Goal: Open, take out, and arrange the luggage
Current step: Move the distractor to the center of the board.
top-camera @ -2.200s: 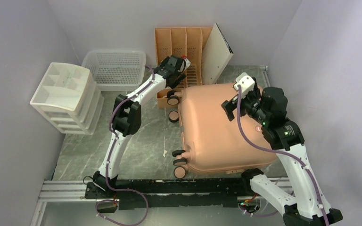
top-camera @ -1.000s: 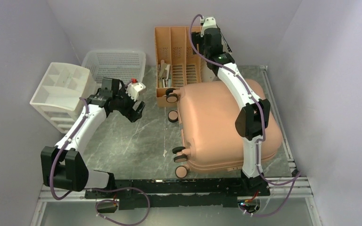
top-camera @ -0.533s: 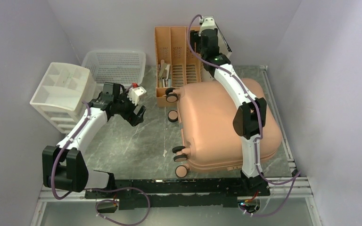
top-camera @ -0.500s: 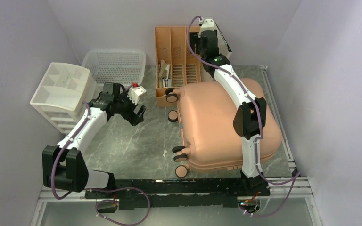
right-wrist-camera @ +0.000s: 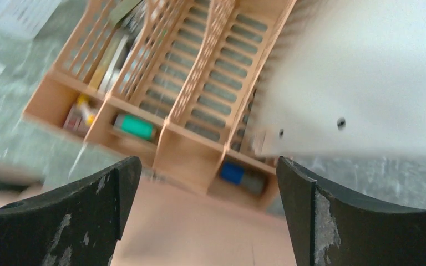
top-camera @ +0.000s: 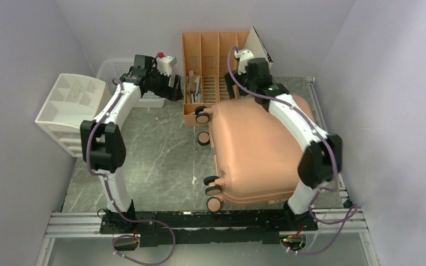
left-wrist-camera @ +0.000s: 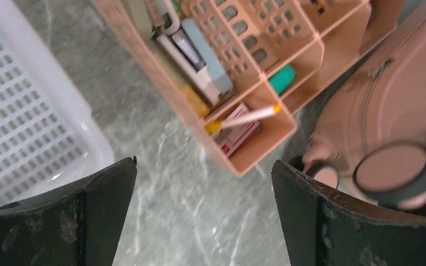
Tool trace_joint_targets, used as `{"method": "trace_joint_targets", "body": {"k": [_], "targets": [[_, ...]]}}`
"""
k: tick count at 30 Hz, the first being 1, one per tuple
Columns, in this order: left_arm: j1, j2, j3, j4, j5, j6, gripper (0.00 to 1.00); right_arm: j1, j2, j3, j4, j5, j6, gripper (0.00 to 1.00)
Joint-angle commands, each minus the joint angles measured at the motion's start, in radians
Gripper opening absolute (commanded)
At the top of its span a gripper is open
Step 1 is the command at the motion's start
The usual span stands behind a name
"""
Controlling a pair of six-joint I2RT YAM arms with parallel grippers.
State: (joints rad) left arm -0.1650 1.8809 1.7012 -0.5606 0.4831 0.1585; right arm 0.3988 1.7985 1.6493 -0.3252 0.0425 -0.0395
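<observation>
Large salmon-pink hard-shell suitcase (top-camera: pixel 260 149) lying flat, closed, on right part of grey marble table (top-camera: pixel 155 160). Left gripper (left-wrist-camera: pixel 202 177) & right gripper (right-wrist-camera: pixel 205 172) both wide open, empty, near orange-tan slotted file rack (top-camera: pixel 211 55).

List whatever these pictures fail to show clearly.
Top view: the luggage lies shut, its inside hidden by its shell.
Top view: the right arm covers part of the luggage's far edge.
Right wrist view: blur; the blue item in the file rack cannot be identified.
Left wrist view: the right edge cuts off the luggage.
</observation>
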Motion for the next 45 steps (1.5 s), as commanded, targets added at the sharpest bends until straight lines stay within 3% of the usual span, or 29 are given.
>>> {"method": "trace_joint_targets", "body": {"k": [1,8,13,23,27,31,40,43,45], "targets": [[-0.047,0.12,0.149,0.038,0.069,-0.223,0.97,-0.004,-0.283,-0.135,-0.077,-0.184,-0.153,1.0],[-0.128,0.296,0.284,0.078,-0.087,-0.331,0.97,-0.005,-0.63,-0.277,-0.258,-0.291,-0.311,1.0],[-0.16,0.29,0.23,0.179,-0.247,-0.359,0.97,-0.018,-0.82,-0.337,-0.307,-0.345,-0.356,1.0],[-0.166,0.15,0.113,0.3,-0.39,-0.363,0.97,-0.027,-0.851,-0.392,-0.308,-0.279,-0.38,1.0],[-0.166,0.176,0.143,0.263,-0.45,-0.336,0.97,-0.029,-0.845,-0.376,-0.305,-0.273,-0.375,1.0],[-0.167,0.253,0.174,0.263,-0.389,-0.322,0.97,-0.03,-0.84,-0.37,-0.307,-0.266,-0.371,1.0],[-0.175,0.406,0.288,0.241,-0.392,-0.316,0.97,-0.048,-0.836,-0.361,-0.314,-0.271,-0.365,1.0],[-0.176,0.463,0.346,0.226,-0.309,-0.334,0.97,-0.049,-0.825,-0.346,-0.32,-0.271,-0.366,1.0],[-0.177,0.488,0.35,0.274,-0.18,-0.359,0.97,-0.049,-0.816,-0.336,-0.322,-0.265,-0.367,1.0]]}}
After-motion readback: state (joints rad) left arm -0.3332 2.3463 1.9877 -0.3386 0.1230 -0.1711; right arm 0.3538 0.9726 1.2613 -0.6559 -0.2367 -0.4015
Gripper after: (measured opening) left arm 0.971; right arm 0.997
